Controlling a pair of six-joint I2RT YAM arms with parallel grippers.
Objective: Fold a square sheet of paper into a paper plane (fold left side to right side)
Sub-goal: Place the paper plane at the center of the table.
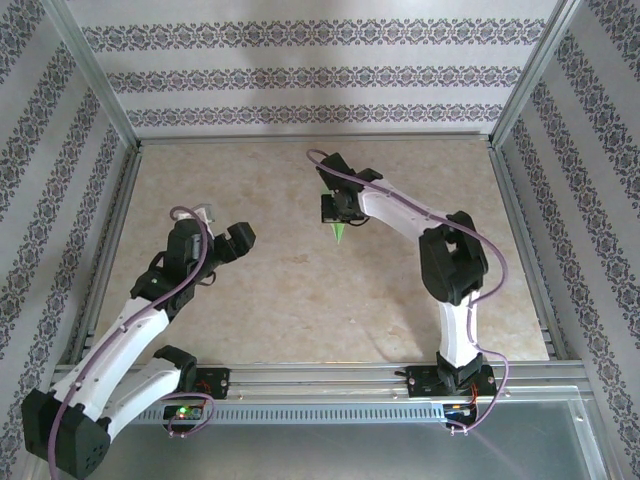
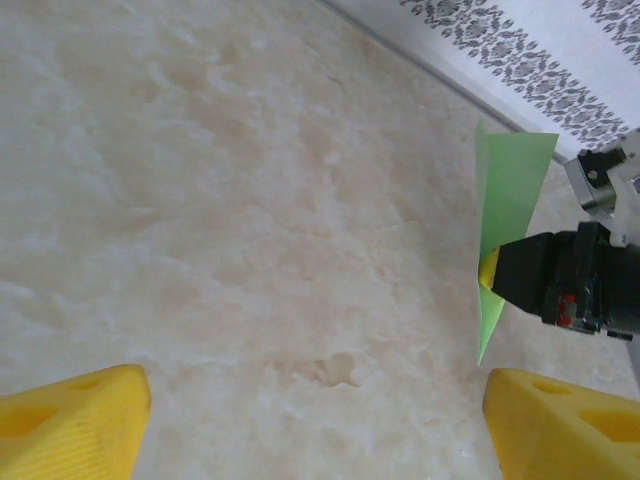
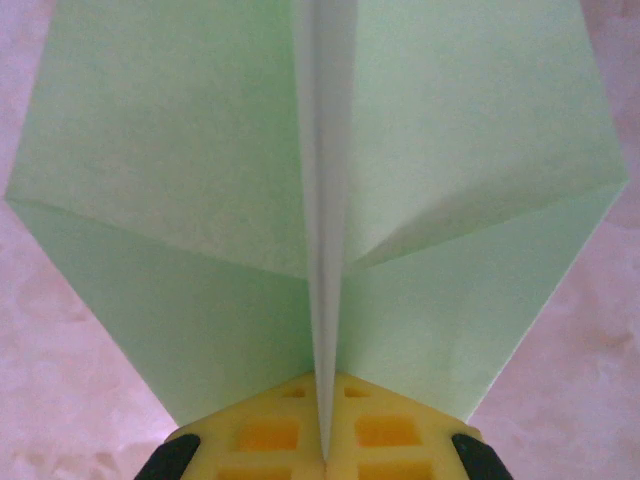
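Paper plane (image 1: 338, 232), light green with a sharp centre crease, sits at the far middle of the tabletop (image 1: 300, 320), right claw (image 1: 336, 212) clamped on it; left claw (image 1: 222, 228), tabletop's left side, fingers wide apart.

I see a beige marbled worktop (image 1: 290, 310), evenly lit. At nine, twelve and three o'clock, wallpaper panels (image 1: 320, 75) with dark floral stripes close it in; an aluminium rail (image 1: 330, 375) runs along six.

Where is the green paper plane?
Top view: the paper plane sits pinched in the right pincer, over the table's far middle, right of the left pincer.
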